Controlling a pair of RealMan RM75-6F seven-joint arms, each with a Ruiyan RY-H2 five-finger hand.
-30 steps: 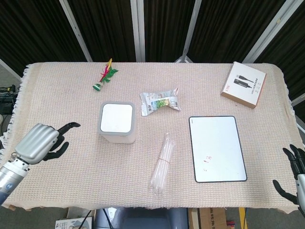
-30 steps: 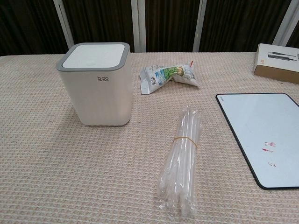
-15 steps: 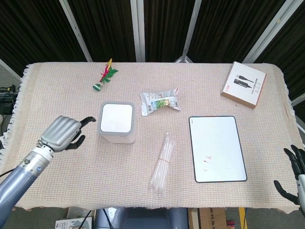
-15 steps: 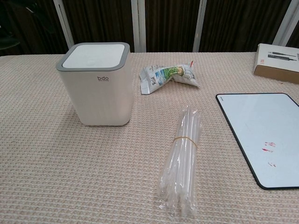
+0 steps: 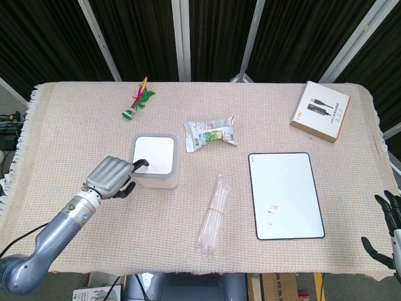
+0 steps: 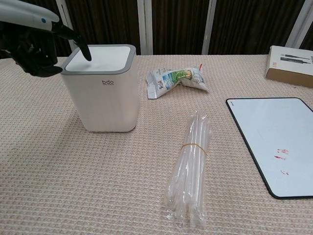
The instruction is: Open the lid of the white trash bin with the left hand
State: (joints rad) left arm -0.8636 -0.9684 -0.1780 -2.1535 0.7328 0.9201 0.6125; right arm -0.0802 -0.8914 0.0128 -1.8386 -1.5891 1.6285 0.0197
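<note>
The white trash bin (image 5: 154, 164) (image 6: 102, 93) with a grey rim stands left of the table's middle, its flat white lid (image 6: 99, 57) down. My left hand (image 5: 113, 176) (image 6: 38, 46) hovers at the bin's left side, most fingers curled in and one dark finger stretched out over the lid's left edge. Whether that fingertip touches the lid I cannot tell. It holds nothing. My right hand (image 5: 387, 224) is at the table's near right corner, fingers spread, holding nothing.
A bundle of clear straws (image 5: 214, 212) lies right of the bin. A snack packet (image 5: 210, 133) is behind it, a whiteboard (image 5: 286, 194) to the right, a brown box (image 5: 321, 111) at the far right, a shuttlecock toy (image 5: 138, 100) at the far left.
My left hand has travelled rightward from the table's left edge up to the bin and now reaches one finger over the lid. The right hand has stayed put.
</note>
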